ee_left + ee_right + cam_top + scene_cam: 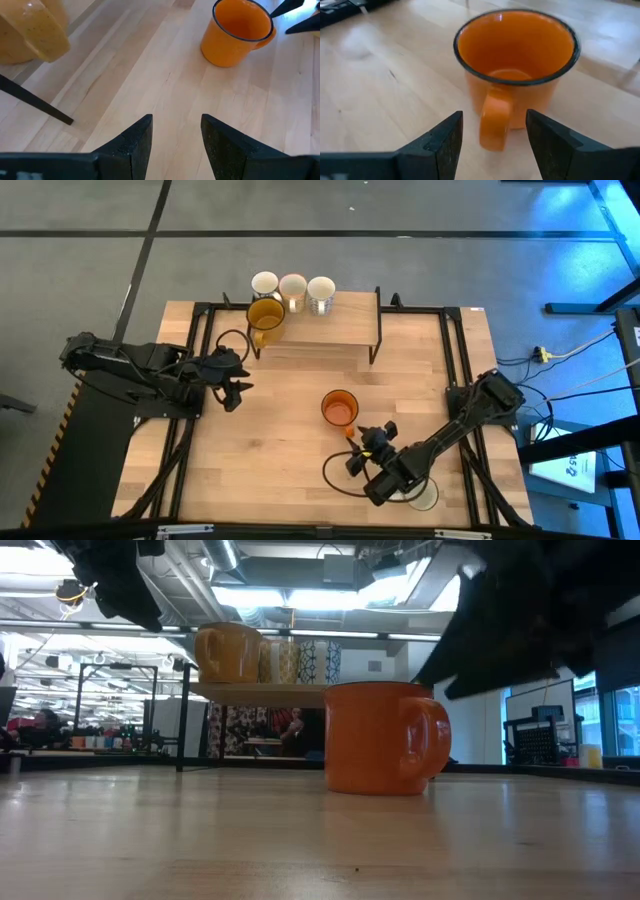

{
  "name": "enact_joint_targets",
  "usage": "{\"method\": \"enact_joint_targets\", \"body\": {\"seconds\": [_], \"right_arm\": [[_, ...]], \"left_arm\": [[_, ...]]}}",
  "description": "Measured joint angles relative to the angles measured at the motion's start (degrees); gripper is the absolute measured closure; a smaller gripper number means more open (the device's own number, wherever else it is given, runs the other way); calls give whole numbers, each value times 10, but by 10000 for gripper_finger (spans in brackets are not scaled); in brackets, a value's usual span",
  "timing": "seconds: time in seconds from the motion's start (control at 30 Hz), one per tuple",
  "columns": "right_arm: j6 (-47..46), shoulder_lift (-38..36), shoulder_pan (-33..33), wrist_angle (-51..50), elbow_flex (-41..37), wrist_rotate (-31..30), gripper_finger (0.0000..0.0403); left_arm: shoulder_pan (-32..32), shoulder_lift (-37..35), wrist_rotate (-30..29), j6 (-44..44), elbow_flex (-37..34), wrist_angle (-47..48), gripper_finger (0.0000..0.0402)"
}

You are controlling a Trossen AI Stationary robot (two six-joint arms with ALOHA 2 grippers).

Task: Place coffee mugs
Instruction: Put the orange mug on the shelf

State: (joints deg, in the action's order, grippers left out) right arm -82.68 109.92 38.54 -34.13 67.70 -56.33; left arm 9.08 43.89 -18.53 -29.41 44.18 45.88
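Jaws of both grippers stand open and empty.

High view: the right gripper [368,445] sits just at 5 o'clock of the orange mug [339,408]; the left gripper [236,383] waits well apart at 9 o'clock. Three pale mugs [293,288] and the amber mug [265,314] occupy the shelf [335,330].

Low view: the orange mug stands upright.

Right wrist view: its handle [494,120] points between the fingers [437,142]; the cup is empty.

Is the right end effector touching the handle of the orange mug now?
Apart. The right wrist view shows the right end effector open, bare table between its fingers and the orange mug handle.
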Motion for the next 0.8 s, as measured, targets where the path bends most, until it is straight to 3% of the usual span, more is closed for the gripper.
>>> {"method": "enact_joint_targets", "body": {"seconds": [0.43, 0.53, 0.73, 0.8], "right_arm": [[-9, 52, -23, 38, -4, 34, 207], [-8, 59, -37, 45, -4, 40, 237], [23, 62, -45, 53, -3, 53, 339], [32, 62, -45, 56, -3, 54, 339]], "left_arm": [[0, 0, -3, 21, 0, 1, 239], [-1, 0, -4, 31, 0, 1, 239], [-1, 0, -4, 30, 0, 1, 239], [-1, 0, -4, 30, 0, 0, 239]]}}
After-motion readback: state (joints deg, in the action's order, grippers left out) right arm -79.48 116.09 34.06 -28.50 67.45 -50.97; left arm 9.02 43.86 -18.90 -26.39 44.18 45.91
